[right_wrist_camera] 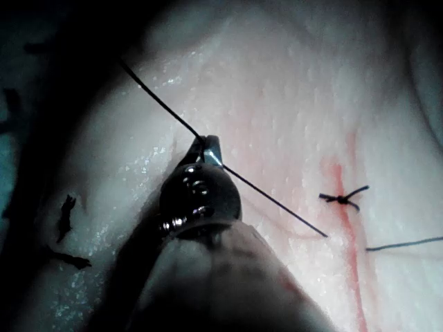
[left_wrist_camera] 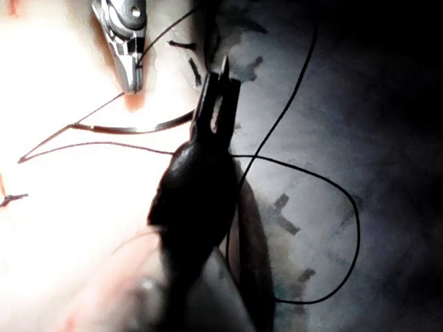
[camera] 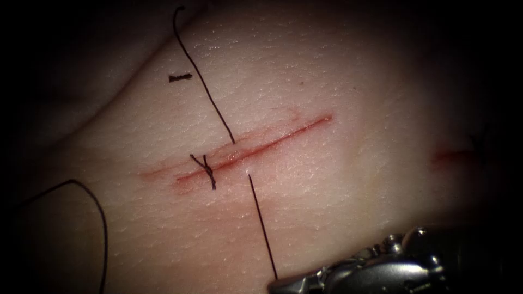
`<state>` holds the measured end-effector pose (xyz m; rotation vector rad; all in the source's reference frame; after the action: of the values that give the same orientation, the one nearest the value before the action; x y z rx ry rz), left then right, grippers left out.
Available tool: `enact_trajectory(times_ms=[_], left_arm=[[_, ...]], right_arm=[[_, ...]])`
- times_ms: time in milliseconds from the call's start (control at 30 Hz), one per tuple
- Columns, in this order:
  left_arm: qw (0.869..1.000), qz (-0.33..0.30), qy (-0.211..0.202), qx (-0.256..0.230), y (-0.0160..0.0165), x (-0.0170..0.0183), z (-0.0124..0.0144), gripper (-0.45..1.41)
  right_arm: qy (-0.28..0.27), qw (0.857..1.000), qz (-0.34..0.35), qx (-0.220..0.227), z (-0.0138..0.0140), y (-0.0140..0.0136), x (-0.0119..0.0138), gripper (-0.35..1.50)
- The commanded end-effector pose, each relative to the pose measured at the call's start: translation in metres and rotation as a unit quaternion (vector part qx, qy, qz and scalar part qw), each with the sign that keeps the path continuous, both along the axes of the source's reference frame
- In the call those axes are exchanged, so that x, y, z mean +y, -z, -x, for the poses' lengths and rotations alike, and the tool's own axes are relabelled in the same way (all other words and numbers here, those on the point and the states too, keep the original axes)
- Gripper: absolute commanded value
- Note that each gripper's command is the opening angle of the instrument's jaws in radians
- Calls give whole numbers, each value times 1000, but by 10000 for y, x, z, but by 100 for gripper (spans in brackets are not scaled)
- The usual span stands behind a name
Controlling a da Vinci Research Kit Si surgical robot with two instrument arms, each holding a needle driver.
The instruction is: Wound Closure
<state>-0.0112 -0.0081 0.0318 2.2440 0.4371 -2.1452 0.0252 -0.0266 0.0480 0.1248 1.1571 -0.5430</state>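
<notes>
Your right tool (right_wrist_camera: pixel 205 151) had its jaws closed tight on the thread (camera: pixel 261 223), gripping it just short of the tip; it sat at the near edge of the tissue (camera: pixel 338 207), low in the endoscope view. From that grip the thread ran up to the cut (camera: pixel 283 136), went into the skin on the near side about midway along, came out on the far side, and carried on toward the tissue's far left edge. Left of that crossing, near the cut's left end, one stitch was tied, its knot (camera: pixel 207 170) lying over the cut with short tails. A cut end of thread (camera: pixel 180 78) lay loose on the far left of the tissue. Your left tool (left_wrist_camera: pixel 220 97) hung off the tissue's edge with slack thread looped around it; whether it gripped anything I could not tell. A dark curved strip (left_wrist_camera: pixel 131 129) reaching toward it may have been the needle, lying on the surface and not buried; I could not be sure. By my judgement you had one stitch finished and a second passed but untied; the right half of the cut lay open, so most of the closure was yet to do.
</notes>
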Motion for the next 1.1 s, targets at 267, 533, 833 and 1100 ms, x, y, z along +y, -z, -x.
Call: enact_trajectory(times_ms=[267,533,833,1100], left_arm=[[1000,-1,1,2,-6,-7,4,-45],[1000,-1,2,3,-6,-7,4,-45],[1000,-1,2,3,-7,-7,4,-45],[1000,-1,2,4,-7,-7,2,-45]], right_arm=[[36,999,-14,-15,13,25,-55,-35],[50,998,-25,-27,12,43,-68,-35],[-107,993,-37,-36,-1,-1,56,141],[-134,990,-33,-29,-17,-70,117,141]])
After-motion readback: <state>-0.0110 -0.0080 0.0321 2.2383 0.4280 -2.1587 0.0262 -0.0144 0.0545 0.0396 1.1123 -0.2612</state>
